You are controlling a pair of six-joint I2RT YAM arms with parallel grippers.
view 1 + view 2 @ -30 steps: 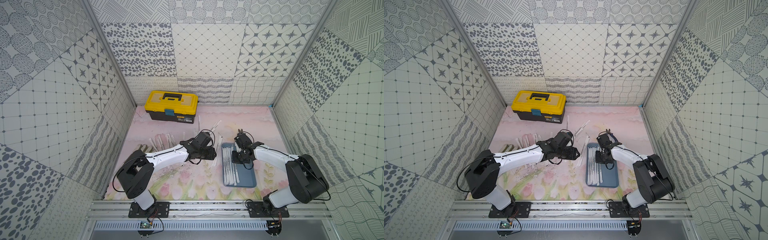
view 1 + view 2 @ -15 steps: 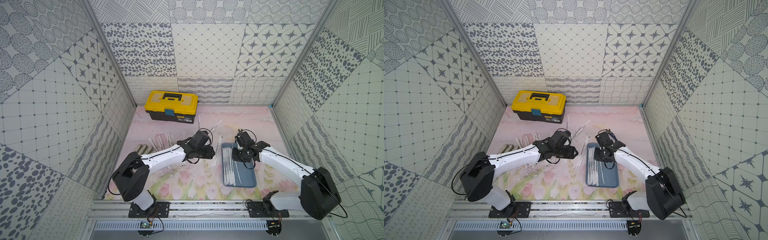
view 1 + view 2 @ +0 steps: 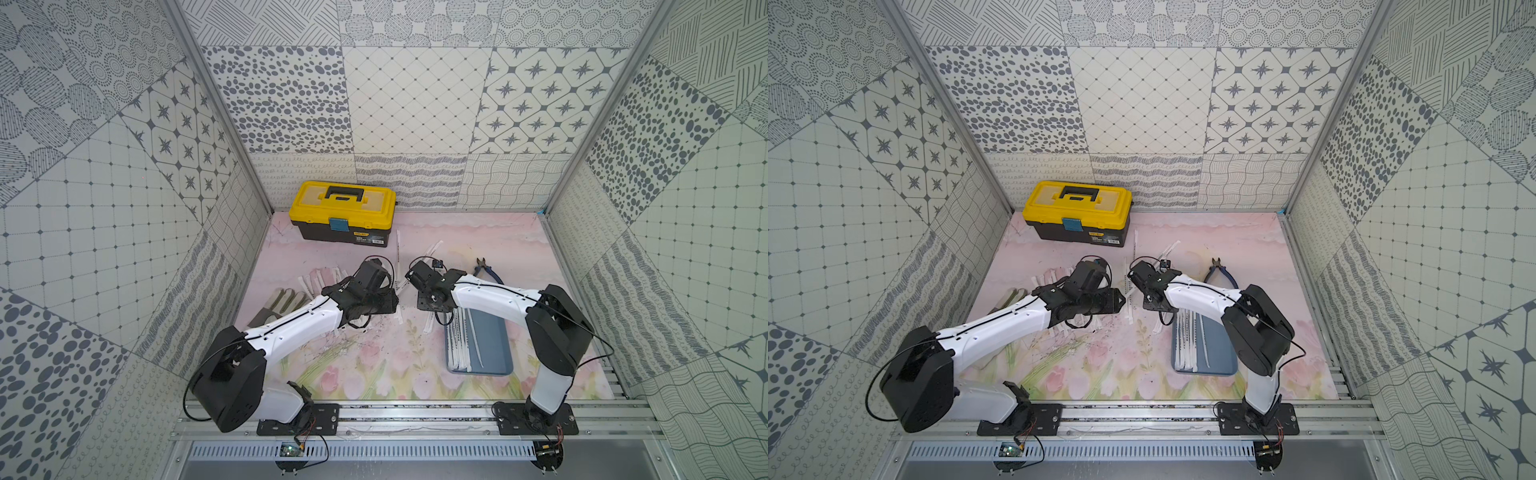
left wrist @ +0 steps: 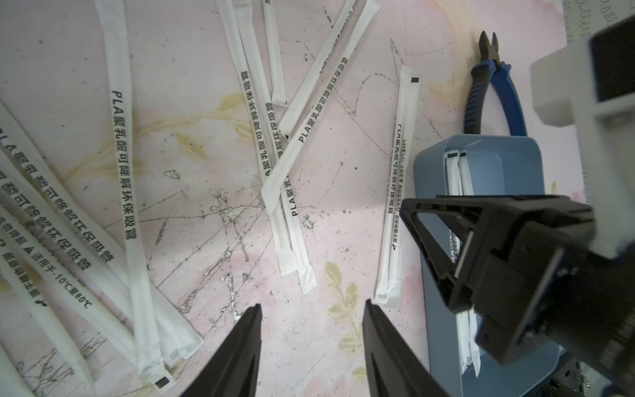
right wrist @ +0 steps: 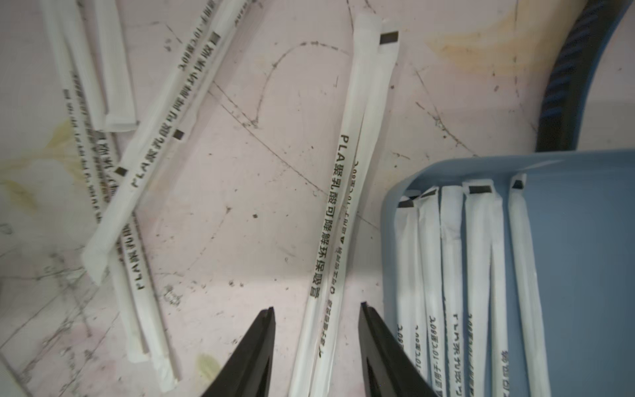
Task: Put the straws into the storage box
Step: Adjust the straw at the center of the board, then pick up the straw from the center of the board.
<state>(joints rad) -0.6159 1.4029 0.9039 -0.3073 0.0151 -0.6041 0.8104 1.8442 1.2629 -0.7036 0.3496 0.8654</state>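
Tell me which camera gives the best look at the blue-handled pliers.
The left wrist view. There the pliers show large, from the cutting tips down both blue handles to where the storage box rim hides their ends. The right wrist view catches only part of one handle. In both top views they are small.

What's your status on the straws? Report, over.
Left end effector open, empty. Right end effector open, straddling loose straws beside the storage box. Pliers not blocking.
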